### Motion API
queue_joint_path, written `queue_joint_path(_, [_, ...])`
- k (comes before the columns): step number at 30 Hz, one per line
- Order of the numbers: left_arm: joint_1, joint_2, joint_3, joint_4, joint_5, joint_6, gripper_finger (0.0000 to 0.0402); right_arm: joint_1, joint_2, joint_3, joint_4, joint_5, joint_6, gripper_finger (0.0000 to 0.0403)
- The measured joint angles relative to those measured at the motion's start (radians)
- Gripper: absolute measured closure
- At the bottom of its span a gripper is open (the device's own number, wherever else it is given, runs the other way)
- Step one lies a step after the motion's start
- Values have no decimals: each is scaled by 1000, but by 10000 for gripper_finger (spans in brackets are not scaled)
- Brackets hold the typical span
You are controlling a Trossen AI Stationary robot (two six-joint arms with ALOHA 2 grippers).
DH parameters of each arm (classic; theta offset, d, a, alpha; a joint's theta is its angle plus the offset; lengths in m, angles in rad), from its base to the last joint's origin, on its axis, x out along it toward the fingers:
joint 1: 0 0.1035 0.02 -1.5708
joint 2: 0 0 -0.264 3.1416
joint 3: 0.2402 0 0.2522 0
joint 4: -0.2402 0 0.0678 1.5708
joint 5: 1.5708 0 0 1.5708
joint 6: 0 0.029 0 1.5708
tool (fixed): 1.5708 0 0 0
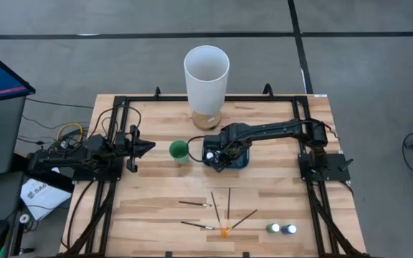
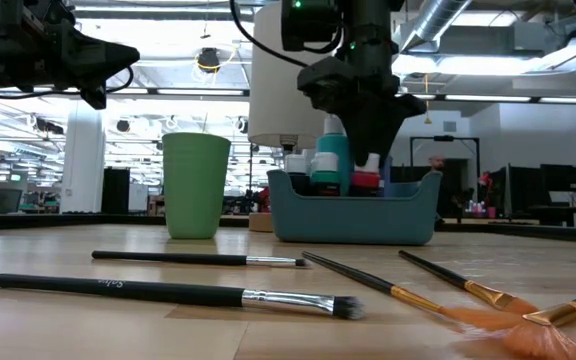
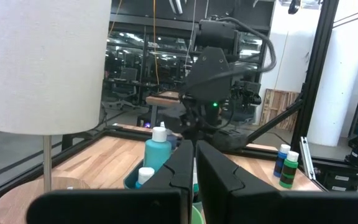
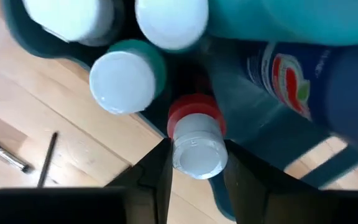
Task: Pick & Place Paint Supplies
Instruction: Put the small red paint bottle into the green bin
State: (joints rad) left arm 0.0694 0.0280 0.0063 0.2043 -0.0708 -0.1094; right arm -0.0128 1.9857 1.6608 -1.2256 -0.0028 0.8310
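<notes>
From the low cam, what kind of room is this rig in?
Likely an open industrial lab or workshop: exposed ceiling ducts, strip lights, and distant workbenches beyond the wooden table.

You get an overhead view of the whole table [image 1: 156, 208] and a tabletop-level one facing the blue bin [image 2: 353, 212], at frame centre in both; each wrist camera sees it too.

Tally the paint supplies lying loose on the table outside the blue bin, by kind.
Brushes: 5
Small bottles: 2
Total: 7
</notes>
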Motion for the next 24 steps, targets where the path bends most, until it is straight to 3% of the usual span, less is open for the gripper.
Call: queue_joint_path(24, [0, 0, 0, 7, 0, 0, 394, 0, -1, 0, 35, 3, -44, 241])
